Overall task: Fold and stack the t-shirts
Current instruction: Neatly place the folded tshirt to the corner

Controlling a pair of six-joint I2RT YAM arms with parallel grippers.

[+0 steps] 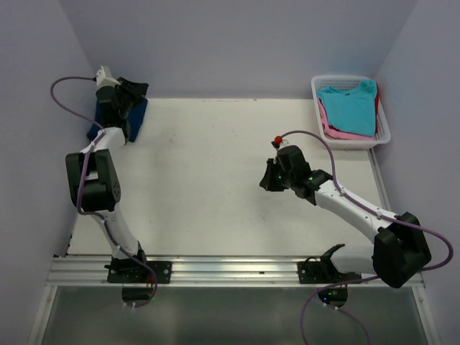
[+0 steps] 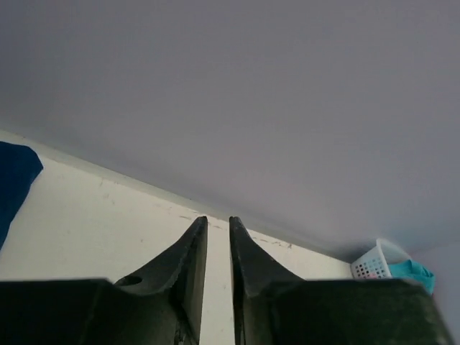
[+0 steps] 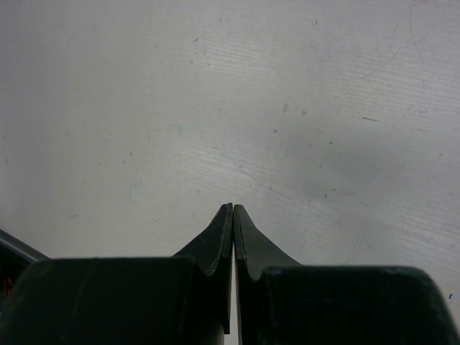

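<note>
The right gripper [image 3: 232, 208] is clenched on nothing, its fingers pressed together over bare white desk [image 1: 215, 180], right of the middle. The left gripper [image 2: 218, 221] is parted only a crack and also holds nothing. It sits at the far left corner and looks along the far wall, with the navy t-shirt [image 1: 139, 118] under and just beside it. That shirt lies as a compact dark bundle against the far left edge, so it looks to be already folded and set down as the base of the stack. The other t-shirts wait in the white basket [image 1: 385, 126] at the far right corner: a turquoise one [image 1: 348, 108] on top, pink [image 1: 334, 131] showing beneath it at the near side, and a sliver of red at the right. By my reading the step in hand is fetching the next shirt. For that the right gripper would need to open, travel to the far right and pinch the turquoise cloth without catching the basket's lattice. There is plenty of open room across the middle of the desk for spreading a shirt. The tight places are the two far corners, where the walls close in on the navy bundle and the basket.
</note>
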